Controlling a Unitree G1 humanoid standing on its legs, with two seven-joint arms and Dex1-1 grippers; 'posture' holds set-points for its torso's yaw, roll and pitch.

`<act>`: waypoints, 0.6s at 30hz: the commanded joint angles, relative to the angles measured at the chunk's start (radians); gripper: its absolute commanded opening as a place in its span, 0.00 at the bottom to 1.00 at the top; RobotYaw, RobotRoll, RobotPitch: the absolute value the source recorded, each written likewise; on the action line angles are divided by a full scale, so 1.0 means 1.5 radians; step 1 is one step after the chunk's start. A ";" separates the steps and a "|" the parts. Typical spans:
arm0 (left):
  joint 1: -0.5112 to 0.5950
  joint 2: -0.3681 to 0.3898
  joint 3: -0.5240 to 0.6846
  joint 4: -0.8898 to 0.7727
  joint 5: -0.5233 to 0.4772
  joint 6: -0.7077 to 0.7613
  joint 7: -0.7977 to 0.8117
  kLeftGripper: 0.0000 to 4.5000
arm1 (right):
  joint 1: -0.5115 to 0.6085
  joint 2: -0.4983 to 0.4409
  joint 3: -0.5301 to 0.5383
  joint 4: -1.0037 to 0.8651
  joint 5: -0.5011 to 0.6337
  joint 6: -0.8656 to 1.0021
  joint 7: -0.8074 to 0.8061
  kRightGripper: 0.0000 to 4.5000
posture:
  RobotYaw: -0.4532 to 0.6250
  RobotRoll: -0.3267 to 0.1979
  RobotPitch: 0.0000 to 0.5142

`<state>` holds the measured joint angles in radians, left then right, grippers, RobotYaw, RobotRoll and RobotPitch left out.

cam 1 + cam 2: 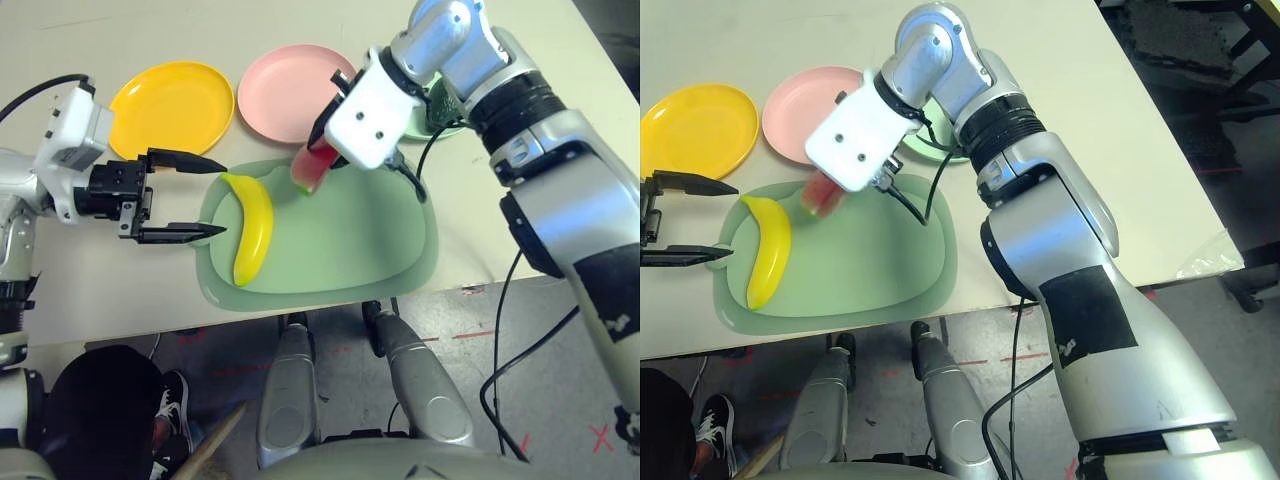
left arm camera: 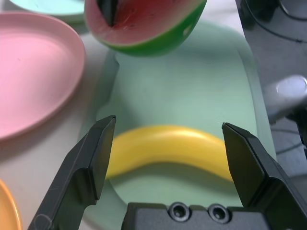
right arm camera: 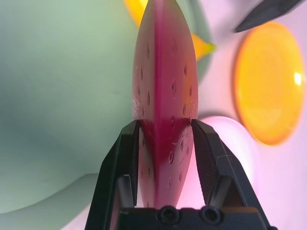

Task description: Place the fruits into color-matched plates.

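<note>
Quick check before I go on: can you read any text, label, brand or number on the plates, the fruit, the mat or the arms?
None. The yellow plate, pink plate, green mat, banana and watermelon wedge in the right gripper are all unmarked; the wedge bears only seed marks. The black patch on the right arm is blank.

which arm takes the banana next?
Left, probably. The left end effector stands open with the banana right in front of its fingers. The right end effector is shut on the watermelon wedge.
</note>
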<state>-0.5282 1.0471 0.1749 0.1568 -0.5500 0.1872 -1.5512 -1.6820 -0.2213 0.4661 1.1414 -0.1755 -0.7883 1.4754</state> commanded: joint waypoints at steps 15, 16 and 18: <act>-0.028 -0.003 0.017 -0.026 0.033 0.035 0.135 1.00 | -0.066 0.050 0.001 0.128 -0.175 0.166 -0.387 0.38 | 0.42 0.62 0.78; -0.031 -0.003 0.015 -0.023 0.043 0.027 0.145 1.00 | -0.062 0.051 0.002 0.131 -0.183 0.173 -0.398 0.38 | 0.42 0.62 0.78; -0.041 -0.007 0.012 -0.011 0.063 0.014 0.171 1.00 | -0.053 0.052 0.003 0.136 -0.199 0.187 -0.423 0.38 | 0.42 0.62 0.79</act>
<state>-0.5835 1.0289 0.1804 0.1312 -0.4861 0.2269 -1.3174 -1.7705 -0.1591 0.4579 1.3437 -0.4486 -0.5206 0.8690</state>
